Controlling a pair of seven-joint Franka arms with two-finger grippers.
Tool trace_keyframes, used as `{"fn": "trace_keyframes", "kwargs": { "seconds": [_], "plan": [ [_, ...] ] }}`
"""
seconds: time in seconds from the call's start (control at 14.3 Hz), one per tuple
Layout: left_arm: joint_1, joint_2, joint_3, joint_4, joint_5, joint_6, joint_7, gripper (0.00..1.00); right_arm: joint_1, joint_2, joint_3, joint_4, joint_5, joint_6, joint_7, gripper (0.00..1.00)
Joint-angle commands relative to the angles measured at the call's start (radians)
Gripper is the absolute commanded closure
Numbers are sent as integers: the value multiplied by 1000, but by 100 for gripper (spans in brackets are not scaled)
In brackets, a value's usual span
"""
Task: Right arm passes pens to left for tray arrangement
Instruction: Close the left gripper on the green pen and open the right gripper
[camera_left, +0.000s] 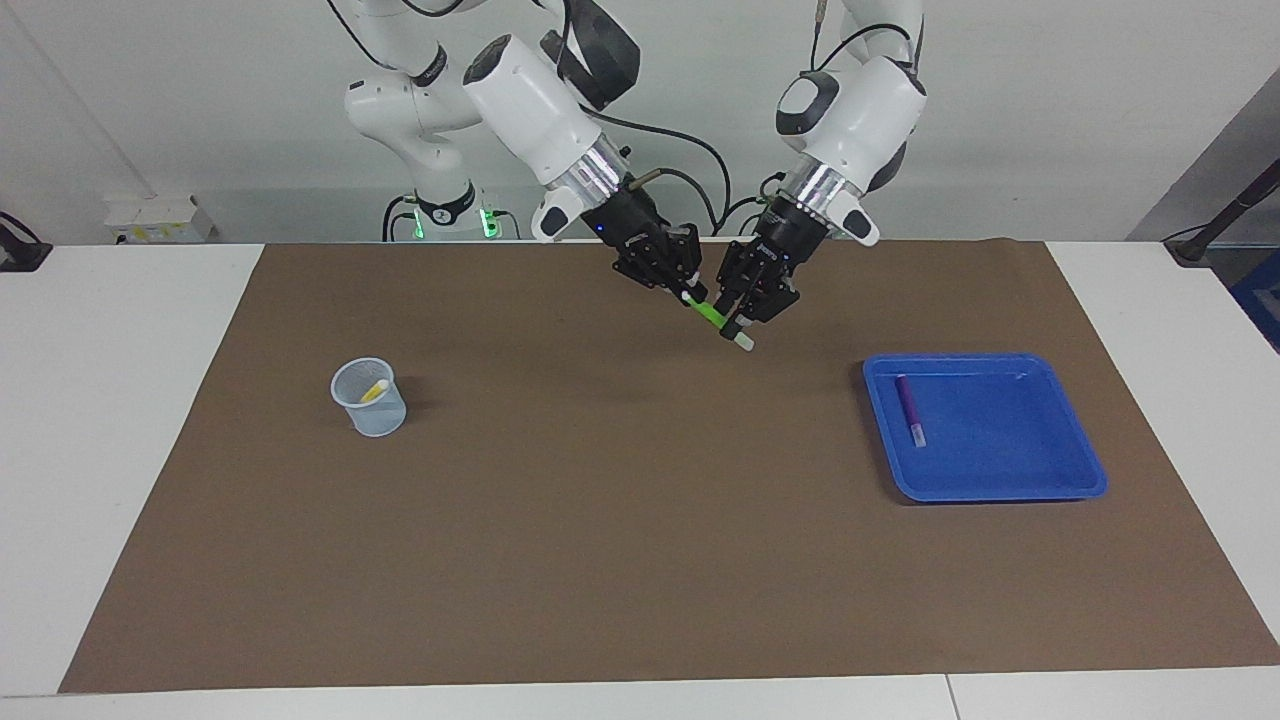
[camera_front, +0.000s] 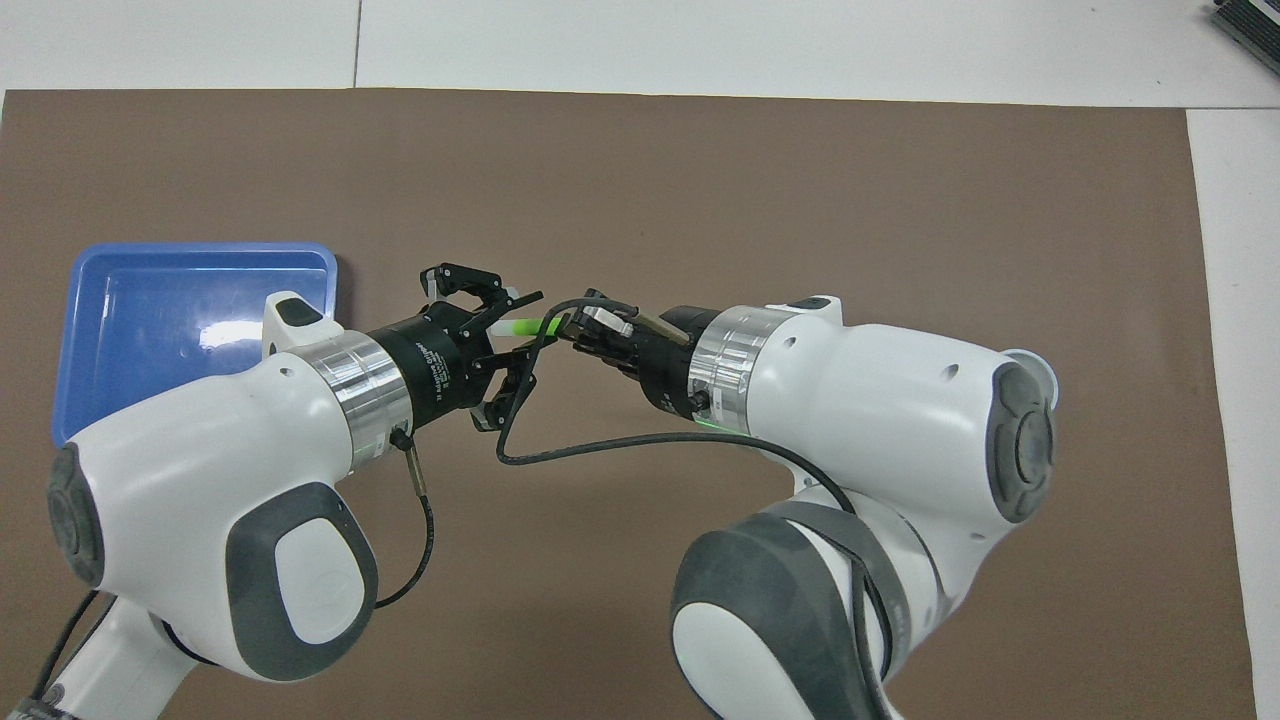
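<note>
Green pen (camera_left: 713, 314) spans both grippers above the worktop. Right gripper (camera_left: 690, 293) jaws clamp one end. Left gripper (camera_left: 733, 322) jaws close around the other end; firm grip unclear.

Two white arms lean in, wrists angled down, claws tip to tip in mid-air. The right claw (camera_left: 690, 292) is clamped shut; the left claw (camera_left: 736, 322) has fingers drawn close.

pale translucent cup (camera_left: 370, 400), brown mat (camera_left: 600, 520), white table (camera_left: 100, 400)
</note>
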Motion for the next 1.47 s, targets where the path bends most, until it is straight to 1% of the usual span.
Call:
{"fn": "trace_keyframes", "kwargs": {
  "seconds": [0.0,0.07,0.14,0.56,0.63,0.77,0.84,0.91,0.98,1.12,1.26,1.33,1.4],
  "plan": [
    [-16,-30,14,-29,-16,15,-10,83,-2,2,5,-4,26,6,-2,100],
    [-16,-30,14,-29,-16,15,-16,90,-2,2,5,-4,26,6,-2,100],
    [-16,-30,14,-29,-16,14,-17,99,-2,2,5,-4,26,6,-2,100],
    [-16,-30,15,-19,-16,-32,-10,100,-11,3,5,2,26,-8,0,100],
    [-16,-30,15,-19,-16,-32,-10,100,-11,3,5,3,26,-8,0,94],
    [-16,-30,15,-19,-15,-32,-7,100,-13,5,5,5,26,-8,1,45],
    [-16,-30,15,-19,-15,-34,-4,100,-13,3,4,6,26,-9,1,10],
    [-16,-30,15,-17,-15,-34,2,100,-13,0,4,8,24,-14,-5,0],
    [-15,-30,15,-17,-15,-35,18,100,-13,-4,2,13,18,-29,3,0],
    [-13,-32,17,-17,-15,-41,32,100,-24,-20,-9,19,-5,-112,-8,0],
    [-7,-35,18,-19,-15,-67,87,100,-75,-29,-9,45,-96,-231,-20,0],
    [-4,-39,21,-19,-15,-99,145,100,-102,-32,-9,69,-152,-311,-46,0],
    [1,-45,29,-19,-15,-145,212,100,-123,-35,-9,95,-180,-392,-98,0]
  ]
}}
